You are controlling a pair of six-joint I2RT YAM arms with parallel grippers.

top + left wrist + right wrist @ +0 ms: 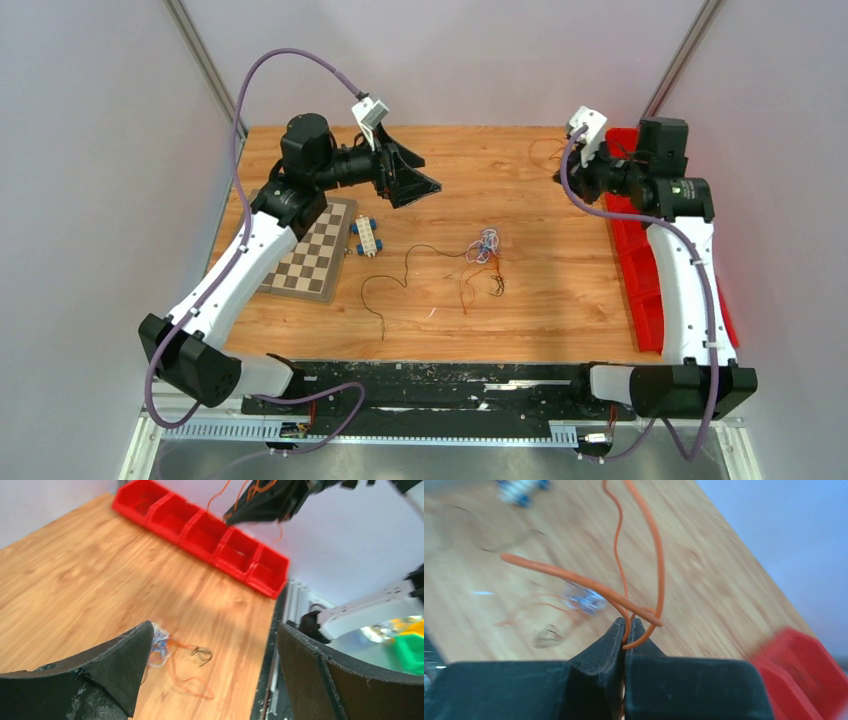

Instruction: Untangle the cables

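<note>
**Top external view.** The cables (485,246) are lying as a small knot near the middle of the wooden table (560,300), with a dark strand (400,280) trailing from it toward the near edge. The left gripper (415,175) is hanging spread wide above the table, well apart from the knot and off to its left. The right gripper (558,178) is hanging raised near the red bins (640,270), with an orange wire (543,150) showing faintly at its tip.

**Left wrist view.** Both fingers (120,665) are standing wide apart with nothing between them. The knot is lying on the table below, just beside the left finger as seen here.

**Right wrist view.** The jaws are pressing together and pinching the orange wire, which is looping upward from the tips. The knot is resting blurred on the table, well below.

**Handling judgement.** The wires are looking very light, limp and thin, so they are likely to slip or snag. A pinch on a free strand just beside the knot seems best, and pulls should be kept gentle.
</note>
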